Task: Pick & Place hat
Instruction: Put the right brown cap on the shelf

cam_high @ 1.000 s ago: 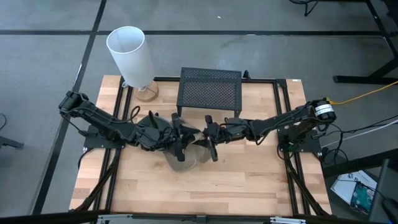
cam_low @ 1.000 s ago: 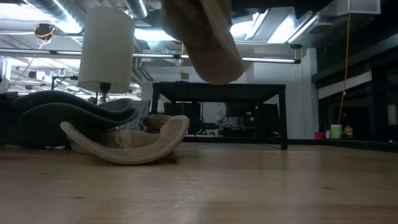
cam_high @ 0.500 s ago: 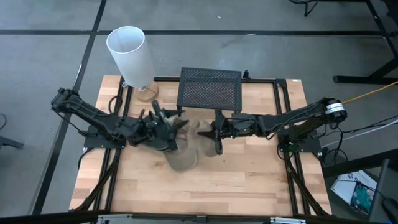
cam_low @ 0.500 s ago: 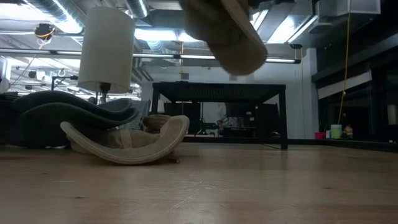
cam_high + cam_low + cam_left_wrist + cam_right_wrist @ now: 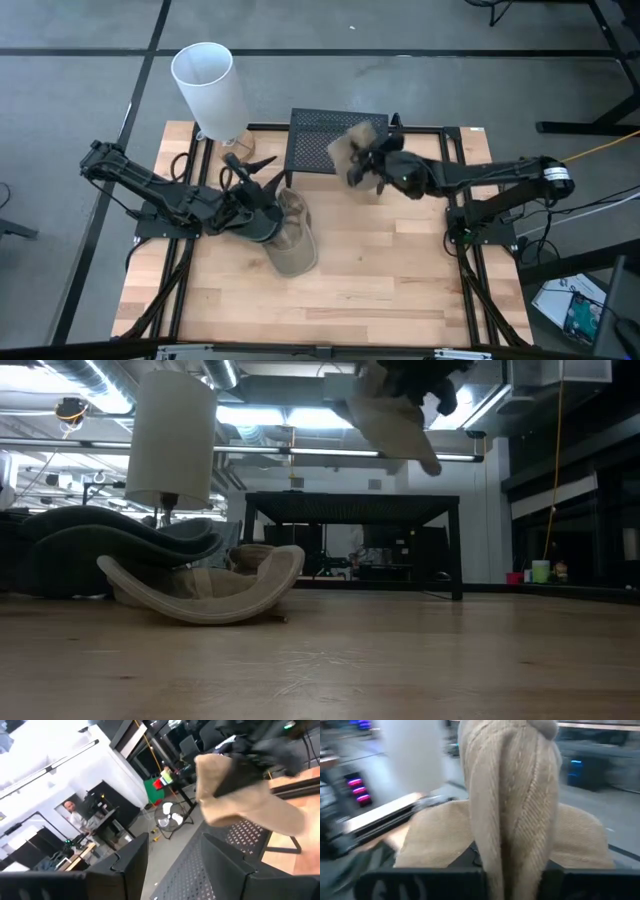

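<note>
Two tan woven-cloth hats show. One hat (image 5: 292, 236) lies on the table's middle, brim curled up in the low view (image 5: 205, 592). The other hat (image 5: 349, 147) is up in the air over the black mesh stand (image 5: 312, 150), shut in my right gripper (image 5: 364, 162); the low view shows it high up (image 5: 392, 415). My left gripper (image 5: 254, 190) is open at the lying hat's left edge, its fingers tipped upward. The left wrist view (image 5: 172, 865) shows nothing between them. My right gripper pinches a fold of the hat between its two fingers; the ribbed ridge (image 5: 512, 815) stands up out of them in its wrist view. The fingers come roughly level from the table's right. The hat is lifted clear, above the stand, its loose part (image 5: 405, 440) drooping.
A white-shaded lamp (image 5: 211, 83) on a wooden base stands at the far left corner. The black mesh stand (image 5: 350, 505) occupies the far middle. Bare wood lies along the near half of the table (image 5: 330, 300). A person shows far off in the room (image 5: 72, 815).
My right gripper has risen from the table's middle and swung toward the far edge, carrying one hat up over the mesh stand. My left gripper has drawn back toward the left and tipped its fingers upward. The other hat has stayed on the table.
</note>
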Tool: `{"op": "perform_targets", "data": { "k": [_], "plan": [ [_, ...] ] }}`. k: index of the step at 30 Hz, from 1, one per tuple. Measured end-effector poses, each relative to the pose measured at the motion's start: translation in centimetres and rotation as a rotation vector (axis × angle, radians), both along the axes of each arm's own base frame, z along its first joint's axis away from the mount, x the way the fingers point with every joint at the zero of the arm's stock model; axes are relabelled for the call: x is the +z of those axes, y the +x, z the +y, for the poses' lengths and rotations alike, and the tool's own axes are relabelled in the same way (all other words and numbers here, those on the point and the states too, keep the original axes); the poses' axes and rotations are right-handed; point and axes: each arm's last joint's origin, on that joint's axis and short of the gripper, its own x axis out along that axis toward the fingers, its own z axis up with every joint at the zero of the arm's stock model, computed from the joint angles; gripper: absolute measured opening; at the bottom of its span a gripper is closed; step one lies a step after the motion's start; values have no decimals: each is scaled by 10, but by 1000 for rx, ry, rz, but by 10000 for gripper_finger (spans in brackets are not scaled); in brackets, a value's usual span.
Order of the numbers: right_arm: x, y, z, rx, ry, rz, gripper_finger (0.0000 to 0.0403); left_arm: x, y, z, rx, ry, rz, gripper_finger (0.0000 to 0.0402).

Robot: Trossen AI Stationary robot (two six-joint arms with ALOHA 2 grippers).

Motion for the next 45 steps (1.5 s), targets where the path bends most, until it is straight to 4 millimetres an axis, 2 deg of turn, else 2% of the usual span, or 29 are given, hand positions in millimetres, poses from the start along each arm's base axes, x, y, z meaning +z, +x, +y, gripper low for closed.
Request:
{"op": "perform_targets", "data": {
  "k": [6, 12, 23, 37, 41, 45],
  "plan": [
    [-2, -2, -29, -142, -6, 31, 10, -1, 0, 0, 0, -18, -14, 169],
    [-7, -4, -54, -239, 34, -3, 35, -2, 0, 0, 0, -28, -22, 169],
    [-32, 4, -78, -223, 144, 69, 14, -2, 0, 0, 0, -31, -25, 169],
    [-37, 2, -86, -253, 158, 98, 71, -2, 0, 0, 0, -31, -24, 169],
    [-37, 2, -86, -252, 155, 99, 108, -2, 0, 0, 0, -31, -24, 169],
    [-36, 2, -87, -252, 143, 92, 163, -2, 0, 0, 0, -31, -24, 169]
  ]
}}
